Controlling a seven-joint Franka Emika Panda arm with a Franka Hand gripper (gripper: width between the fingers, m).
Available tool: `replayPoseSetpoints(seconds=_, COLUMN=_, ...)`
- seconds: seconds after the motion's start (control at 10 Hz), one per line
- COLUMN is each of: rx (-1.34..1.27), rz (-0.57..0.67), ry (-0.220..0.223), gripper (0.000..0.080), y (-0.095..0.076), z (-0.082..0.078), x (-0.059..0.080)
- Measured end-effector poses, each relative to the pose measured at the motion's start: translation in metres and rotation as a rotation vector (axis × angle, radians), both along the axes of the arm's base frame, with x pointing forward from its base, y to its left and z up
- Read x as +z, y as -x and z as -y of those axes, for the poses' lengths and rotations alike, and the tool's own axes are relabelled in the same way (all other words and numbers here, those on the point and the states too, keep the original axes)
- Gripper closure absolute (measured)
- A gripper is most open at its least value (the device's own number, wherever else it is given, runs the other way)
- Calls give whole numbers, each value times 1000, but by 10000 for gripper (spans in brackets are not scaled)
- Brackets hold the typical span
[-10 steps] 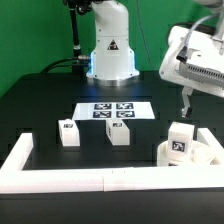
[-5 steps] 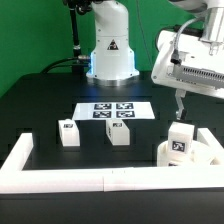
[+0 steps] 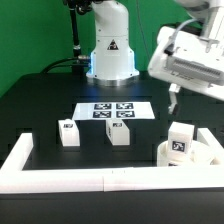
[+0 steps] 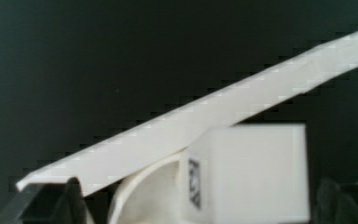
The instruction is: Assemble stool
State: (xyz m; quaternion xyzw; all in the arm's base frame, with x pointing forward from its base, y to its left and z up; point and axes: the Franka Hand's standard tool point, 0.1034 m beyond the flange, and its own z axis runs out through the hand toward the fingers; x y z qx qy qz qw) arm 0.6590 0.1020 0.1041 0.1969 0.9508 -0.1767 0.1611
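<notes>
The stool's round white seat lies at the exterior view's right, against the front wall. One tagged leg block stands on it. Two more leg blocks stand apart on the black table. My gripper hangs open well above and slightly behind the seat, touching nothing. In the wrist view the leg block and the seat's curved rim show far below, between my dark fingertips. Nothing is in the gripper.
The marker board lies flat at the table's middle, in front of the robot base. A long white border wall runs along the front and turns up the left side; it crosses the wrist view as a slanted band.
The gripper has risen and drifted toward the exterior view's left, away from the leg block on the seat. It stays open. No part has moved.
</notes>
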Motion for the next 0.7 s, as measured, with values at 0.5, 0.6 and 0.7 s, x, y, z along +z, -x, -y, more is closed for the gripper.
replayPoseSetpoints(seconds=0.5, rx=244, rz=90, ry=-166, gripper=151, y=-15, z=-4, x=0)
replayPoseSetpoints(seconds=0.6, rx=328, rz=96, ry=-180, gripper=151, y=-17, z=5, x=-1)
replayPoseSetpoints(seconds=0.7, rx=383, rz=133, ry=-207, gripper=151, y=-22, z=4, x=0)
